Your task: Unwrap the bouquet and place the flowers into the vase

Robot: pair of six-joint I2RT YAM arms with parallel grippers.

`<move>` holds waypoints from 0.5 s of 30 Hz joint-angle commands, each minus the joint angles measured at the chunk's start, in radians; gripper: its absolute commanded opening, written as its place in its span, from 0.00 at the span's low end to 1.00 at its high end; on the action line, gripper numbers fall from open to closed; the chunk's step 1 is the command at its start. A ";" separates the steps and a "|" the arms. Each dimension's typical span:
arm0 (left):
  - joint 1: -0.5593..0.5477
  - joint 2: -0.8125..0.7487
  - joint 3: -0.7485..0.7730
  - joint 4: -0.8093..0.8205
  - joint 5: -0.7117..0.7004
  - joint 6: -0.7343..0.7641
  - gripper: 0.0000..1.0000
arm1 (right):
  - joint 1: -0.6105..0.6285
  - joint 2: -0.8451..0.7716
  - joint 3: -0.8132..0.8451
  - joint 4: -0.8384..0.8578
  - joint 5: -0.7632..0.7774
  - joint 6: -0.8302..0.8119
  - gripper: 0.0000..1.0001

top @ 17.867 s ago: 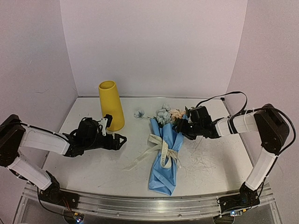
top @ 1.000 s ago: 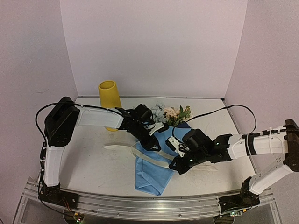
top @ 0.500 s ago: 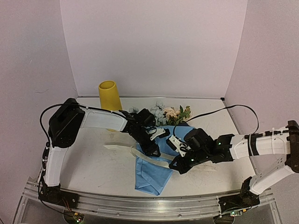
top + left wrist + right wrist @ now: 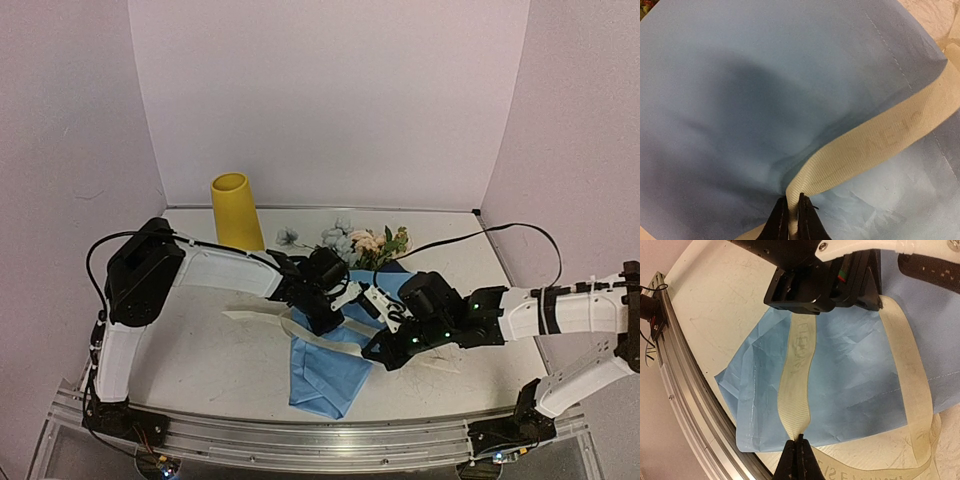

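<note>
From above, your smooth yellow vase (image 4: 237,210) stands upright, tapering toward its mouth, at the back left of the white table (image 4: 190,350). It is well apart from the bouquet (image 4: 340,335), which lies mid-table with its flowers (image 4: 365,243) toward the back wall. The left gripper (image 4: 322,322) and right gripper (image 4: 379,361) sit low over the light blue paper (image 4: 325,375), near each other. Their black bodies hide the middle of the wrap.

At the left wrist, you see the jaws pinched almost together on a woven cream ribbon (image 4: 870,145). It runs up to the right across matte, softly creased paper.

At the right wrist, the tips are closed on the same ribbon at the paper's near edge. The band carries faint lettering and climbs to the left gripper's housing, which blocks the far part of the paper. A grooved metal rail (image 4: 690,390) borders the scuffed table.
</note>
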 commanded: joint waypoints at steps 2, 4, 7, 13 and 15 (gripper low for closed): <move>0.004 -0.115 -0.037 0.095 -0.073 -0.039 0.00 | 0.005 -0.038 -0.012 0.023 0.014 -0.001 0.00; 0.004 -0.140 -0.055 0.115 -0.064 -0.056 0.00 | 0.005 -0.043 -0.016 0.023 0.022 0.004 0.00; 0.008 -0.191 -0.094 0.149 -0.077 -0.095 0.00 | 0.005 -0.057 -0.021 0.021 0.073 0.029 0.00; 0.071 -0.306 -0.181 0.203 -0.094 -0.250 0.00 | 0.000 -0.102 -0.006 -0.014 0.340 0.160 0.00; 0.097 -0.352 -0.233 0.219 -0.112 -0.300 0.00 | -0.016 -0.119 0.001 -0.034 0.434 0.226 0.00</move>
